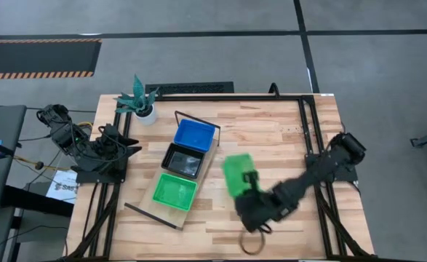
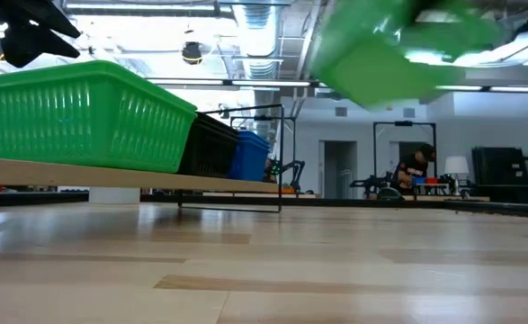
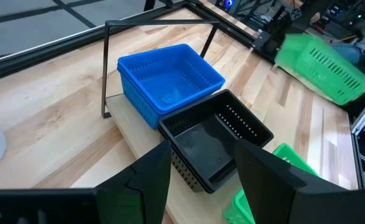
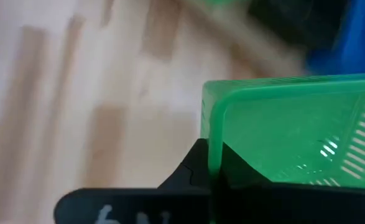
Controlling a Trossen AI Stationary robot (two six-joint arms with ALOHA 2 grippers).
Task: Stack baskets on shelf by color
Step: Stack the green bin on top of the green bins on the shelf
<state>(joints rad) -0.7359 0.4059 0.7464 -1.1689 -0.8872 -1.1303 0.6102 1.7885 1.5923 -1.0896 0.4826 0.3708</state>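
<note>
High view: my right gripper [image 1: 249,182] has its fingers clamped on a green basket's [image 1: 236,173] rim, lifted over bare bench [image 1: 286,138] just beside the shelf [image 1: 144,211]; its outline is smeared. Beyond the shelf, my left gripper's [image 3: 201,180] fingers are spread, empty.

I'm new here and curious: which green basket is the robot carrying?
Start at the long light-wood shelf on the slatted table. Right of it, the right gripper holds a green perforated plastic basket in the air, tilted. The other green basket sits flat on the shelf.
</note>
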